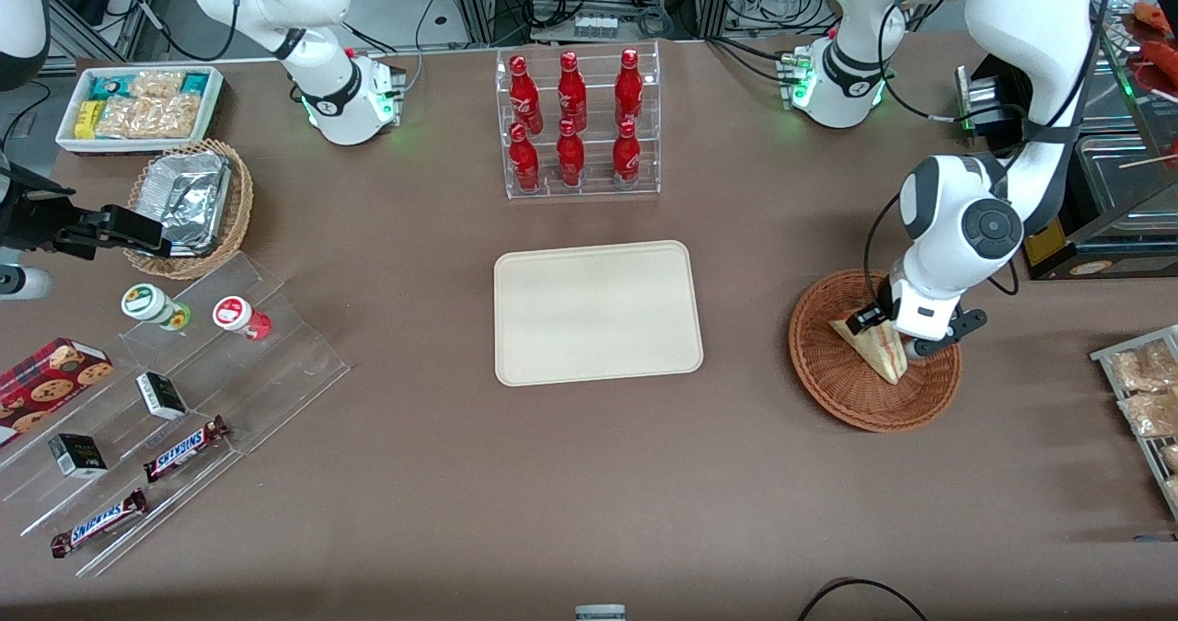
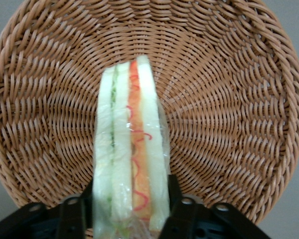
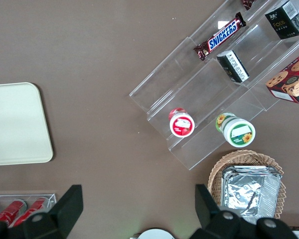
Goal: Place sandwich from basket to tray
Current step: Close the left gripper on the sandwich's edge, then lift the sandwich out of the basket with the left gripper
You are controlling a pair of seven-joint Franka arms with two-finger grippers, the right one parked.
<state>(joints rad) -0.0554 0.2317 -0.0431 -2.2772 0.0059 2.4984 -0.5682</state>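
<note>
The sandwich [image 1: 874,349] is a clear-wrapped wedge of white bread with red and green filling, standing on edge in the round reddish-brown basket [image 1: 833,377]. My left gripper [image 1: 900,338] is down in the basket, over the sandwich's wide end. In the left wrist view the black fingers [image 2: 175,199] stand on either side of the sandwich [image 2: 132,149], and the gripper [image 2: 129,201] is closing but not yet shut on it, with the basket's weave [image 2: 229,99] all around. The cream tray [image 1: 598,313] lies bare at the table's middle, toward the parked arm from the basket.
A clear rack of red bottles [image 1: 578,124] stands farther from the front camera than the tray. A dark display case [image 1: 1104,207] and a wire rack of packets [image 1: 1146,391] flank the basket. A tan basket with foil [image 1: 189,207] and stepped acrylic snack shelves [image 1: 166,400] lie toward the parked arm's end.
</note>
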